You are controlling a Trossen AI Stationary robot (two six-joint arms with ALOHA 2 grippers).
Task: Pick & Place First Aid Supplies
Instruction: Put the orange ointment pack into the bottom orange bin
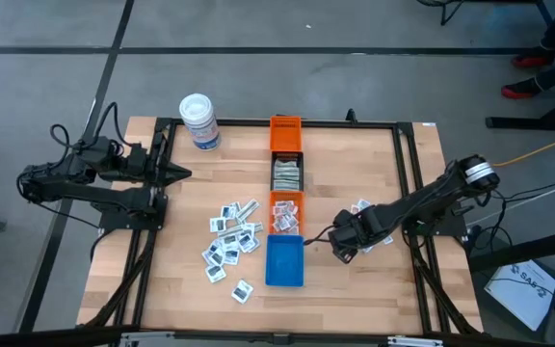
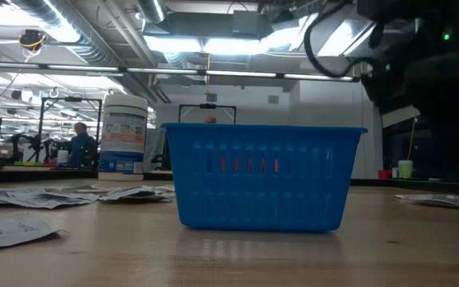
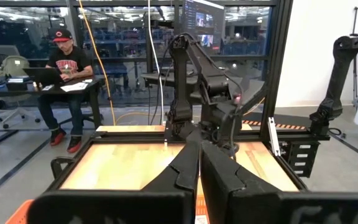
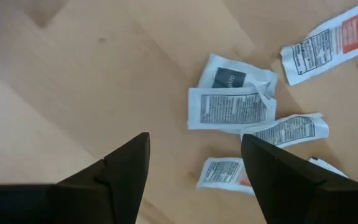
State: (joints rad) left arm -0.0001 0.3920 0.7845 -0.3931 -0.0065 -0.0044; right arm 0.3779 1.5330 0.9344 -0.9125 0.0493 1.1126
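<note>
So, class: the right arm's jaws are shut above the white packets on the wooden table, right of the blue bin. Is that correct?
Not quite. The right gripper has its jaws open, as the right wrist view shows. It does hover above white printed packets on the wooden table, right of the blue rectangular plastic bin.

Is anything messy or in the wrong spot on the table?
Yes. Many packets lie scattered on the wood left of the blue bin, and a few more packets lie loose beside the open right gripper.
</note>
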